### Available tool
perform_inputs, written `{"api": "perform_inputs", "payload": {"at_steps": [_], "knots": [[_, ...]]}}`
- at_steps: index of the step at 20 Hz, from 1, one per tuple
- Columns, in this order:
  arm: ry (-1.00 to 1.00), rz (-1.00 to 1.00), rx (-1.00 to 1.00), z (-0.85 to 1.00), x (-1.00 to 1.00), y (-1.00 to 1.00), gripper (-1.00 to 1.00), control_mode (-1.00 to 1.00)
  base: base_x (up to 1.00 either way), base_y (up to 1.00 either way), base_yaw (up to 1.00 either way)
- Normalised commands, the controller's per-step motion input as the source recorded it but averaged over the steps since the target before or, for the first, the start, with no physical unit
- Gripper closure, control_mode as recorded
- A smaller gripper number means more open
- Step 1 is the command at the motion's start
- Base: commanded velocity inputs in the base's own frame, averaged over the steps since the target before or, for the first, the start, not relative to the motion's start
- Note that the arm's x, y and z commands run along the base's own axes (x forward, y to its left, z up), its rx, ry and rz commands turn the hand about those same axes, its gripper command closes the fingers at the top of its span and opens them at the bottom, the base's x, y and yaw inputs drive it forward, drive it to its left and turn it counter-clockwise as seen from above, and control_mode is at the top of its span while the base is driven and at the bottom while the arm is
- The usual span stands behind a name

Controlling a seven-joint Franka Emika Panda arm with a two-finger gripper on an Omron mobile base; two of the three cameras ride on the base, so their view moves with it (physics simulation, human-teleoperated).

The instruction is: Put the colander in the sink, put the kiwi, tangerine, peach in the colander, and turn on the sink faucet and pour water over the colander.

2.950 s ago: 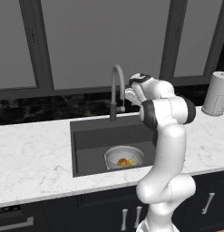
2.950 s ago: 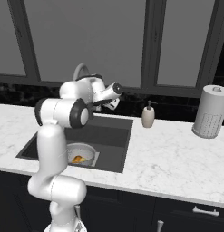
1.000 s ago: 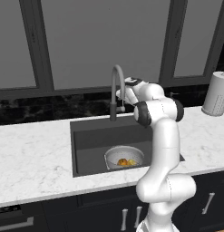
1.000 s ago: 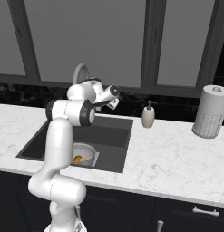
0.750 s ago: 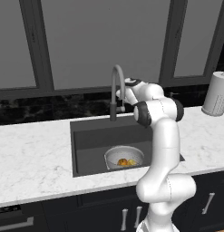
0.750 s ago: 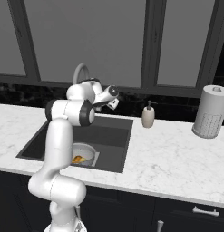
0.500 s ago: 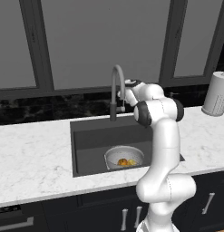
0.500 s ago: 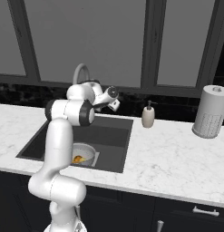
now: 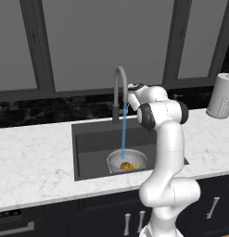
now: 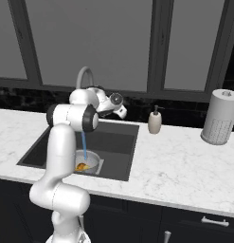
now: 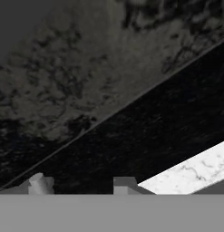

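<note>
The colander (image 9: 127, 159) sits in the dark sink (image 9: 92, 143), at its front right part. Inside it lies a small orange and yellowish cluster of fruit (image 9: 126, 165). At this size I cannot tell kiwi, tangerine and peach apart. A thin blue stream of water (image 9: 124, 132) falls from the gooseneck sink faucet (image 9: 117, 90) straight into the colander (image 10: 88, 160). My gripper (image 10: 121, 113) is just right of the faucet's base, behind the sink. In the hand view its fingertips (image 11: 38, 184) stand apart, with only dark backsplash between them. My hand hides the lever.
A beige soap dispenser (image 10: 155, 122) stands on the marble counter (image 10: 184, 161) right of the sink. A tall white perforated cylinder (image 10: 218, 117) stands further right. Dark backsplash and windows run behind the sink. My own arm rises in front of the sink's right side.
A blue water stream now runs from the faucet into the colander; half a second ago there was none. My hand has stayed at the faucet's base.
</note>
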Motion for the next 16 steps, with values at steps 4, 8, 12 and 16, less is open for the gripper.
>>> {"api": "perform_inputs", "payload": {"at_steps": [4,8,12,16], "knots": [[0.00,-0.12,0.00,-0.01,-0.15,-0.89,1.00,-1.00,0.00,0.00,0.00],[0.00,-0.08,0.02,0.00,-0.14,-0.76,1.00,-1.00,0.00,0.00,0.00],[0.00,0.00,0.09,0.00,-0.16,-0.45,1.00,-1.00,0.00,0.00,0.00],[0.00,0.00,0.07,0.03,-0.04,-0.18,1.00,-1.00,0.00,0.00,0.00]]}}
